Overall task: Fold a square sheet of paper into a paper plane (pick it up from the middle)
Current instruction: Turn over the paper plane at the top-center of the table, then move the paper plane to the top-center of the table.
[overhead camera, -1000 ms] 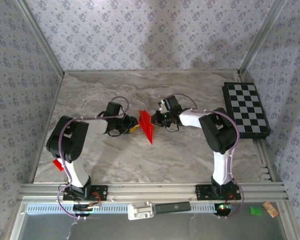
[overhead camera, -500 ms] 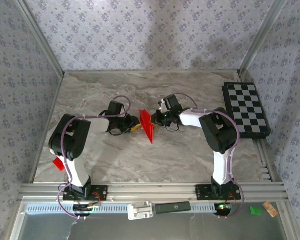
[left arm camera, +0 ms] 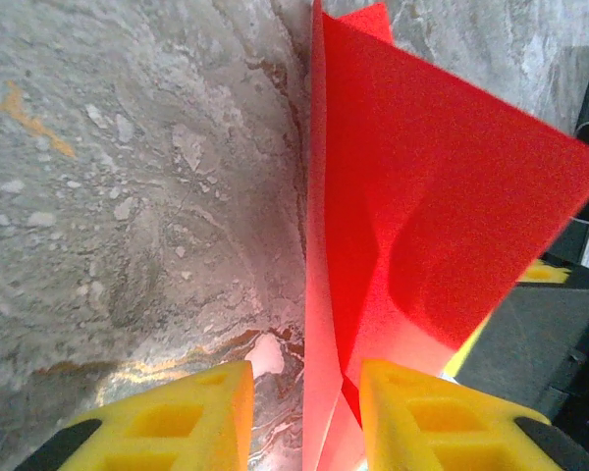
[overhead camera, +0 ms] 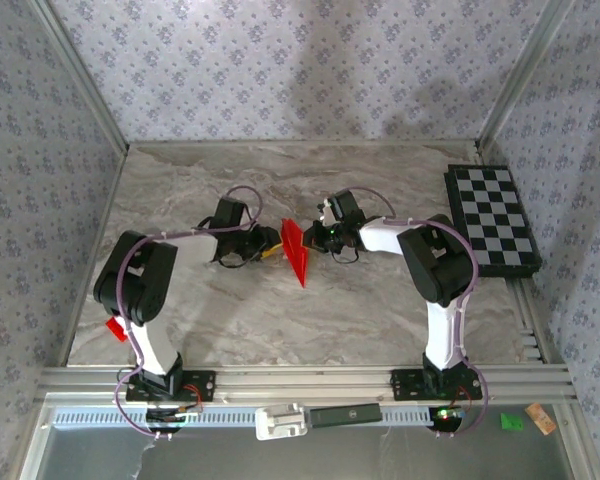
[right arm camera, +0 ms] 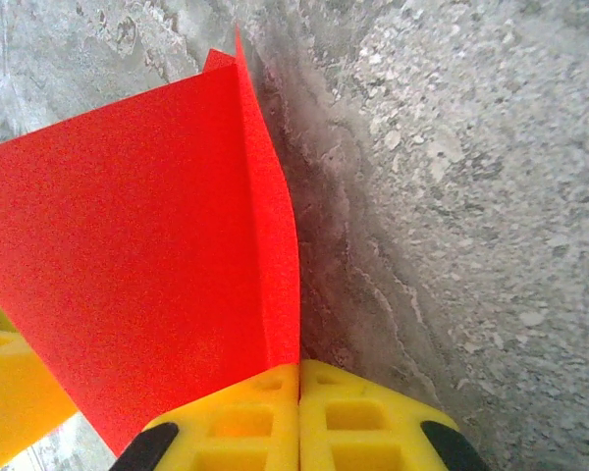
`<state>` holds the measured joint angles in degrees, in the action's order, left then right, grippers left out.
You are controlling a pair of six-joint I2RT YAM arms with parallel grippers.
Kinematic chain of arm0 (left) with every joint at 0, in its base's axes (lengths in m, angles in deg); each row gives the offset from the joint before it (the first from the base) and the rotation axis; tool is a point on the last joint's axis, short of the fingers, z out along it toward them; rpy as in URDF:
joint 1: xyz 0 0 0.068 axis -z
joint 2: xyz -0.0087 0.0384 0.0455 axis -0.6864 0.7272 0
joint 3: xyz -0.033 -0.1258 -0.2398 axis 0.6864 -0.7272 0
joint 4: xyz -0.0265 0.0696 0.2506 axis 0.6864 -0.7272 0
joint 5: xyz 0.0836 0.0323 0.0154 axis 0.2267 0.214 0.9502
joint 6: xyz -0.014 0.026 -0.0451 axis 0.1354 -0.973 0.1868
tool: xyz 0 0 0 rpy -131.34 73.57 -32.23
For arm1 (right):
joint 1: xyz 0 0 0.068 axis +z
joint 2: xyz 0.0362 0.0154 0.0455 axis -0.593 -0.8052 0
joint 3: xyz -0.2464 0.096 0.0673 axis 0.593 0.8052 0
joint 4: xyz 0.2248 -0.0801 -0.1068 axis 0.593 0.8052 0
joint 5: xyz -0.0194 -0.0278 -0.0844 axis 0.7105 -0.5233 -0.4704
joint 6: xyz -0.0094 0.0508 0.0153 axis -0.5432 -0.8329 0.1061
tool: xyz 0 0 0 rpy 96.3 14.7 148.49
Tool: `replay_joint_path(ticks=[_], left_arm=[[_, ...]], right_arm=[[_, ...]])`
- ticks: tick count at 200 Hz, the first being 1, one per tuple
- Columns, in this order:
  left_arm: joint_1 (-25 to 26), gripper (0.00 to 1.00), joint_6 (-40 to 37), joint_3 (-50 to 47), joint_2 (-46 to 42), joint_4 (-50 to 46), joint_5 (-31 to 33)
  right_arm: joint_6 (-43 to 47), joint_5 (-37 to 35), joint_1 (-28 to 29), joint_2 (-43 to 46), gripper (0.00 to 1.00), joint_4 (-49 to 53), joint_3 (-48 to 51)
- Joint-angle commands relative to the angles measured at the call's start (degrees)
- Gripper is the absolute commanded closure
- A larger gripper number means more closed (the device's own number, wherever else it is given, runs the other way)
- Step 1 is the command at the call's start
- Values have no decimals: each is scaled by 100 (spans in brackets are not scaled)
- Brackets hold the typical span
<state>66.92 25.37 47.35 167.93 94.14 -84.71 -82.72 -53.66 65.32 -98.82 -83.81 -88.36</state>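
1. Top view: the red sheet of paper (overhead camera: 295, 252) is seen at centre frame on the marble bench (overhead camera: 380, 310). It is folded into a narrow wedge, wide end toward the top of the frame, point toward the bottom.
2. The left tool (overhead camera: 267, 246) is placed just left of the paper. The right tool (overhead camera: 313, 238) is placed at its upper right. The two tools face each other across it.
3. Left wrist view: the left tool (left arm camera: 306, 402) is narrowly parted, with the lower part of the paper (left arm camera: 422, 196) passed between its yellow fingers (left arm camera: 177, 417). The paper is touched by the finger at lower right. A gap with bare bench is seen between it and the finger at lower left, so the paper is straddled, not clamped.
4. Right wrist view: the right tool (right arm camera: 298, 388) is closed, yellow fingers pressed together, and the crease of the paper (right arm camera: 128, 245) is pinched at their seam. The sheet is spread toward the left of the frame.
5. A yellow finger of the left tool is seen at the lower left of that view, behind the paper.
6. A chequered board (overhead camera: 492, 220) is seen at the right edge of the bench, well apart from the paper.
7. A small red scrap (overhead camera: 115, 328) is seen at lower left, beside the left arm.
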Motion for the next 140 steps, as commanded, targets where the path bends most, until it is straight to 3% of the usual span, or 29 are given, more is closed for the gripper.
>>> replay_joint_path(ticks=[1, 49, 99, 121, 140], left_arm=[[77, 68, -62, 220, 191, 64, -265], [112, 74, -115, 466, 454, -177, -214], [152, 84, -155, 586, 637, -235, -311], [148, 88, -190, 608, 627, -266, -314], [148, 92, -209, 636, 618, -307, -301]], right_arm=[[-75, 140, -30, -92, 93, 15, 33], [-58, 190, -38, -94, 92, 30, 24], [210, 557, -150, -147, 82, 217, -80], [322, 590, -184, -164, 82, 445, -207], [583, 567, -201, -158, 89, 599, -293]])
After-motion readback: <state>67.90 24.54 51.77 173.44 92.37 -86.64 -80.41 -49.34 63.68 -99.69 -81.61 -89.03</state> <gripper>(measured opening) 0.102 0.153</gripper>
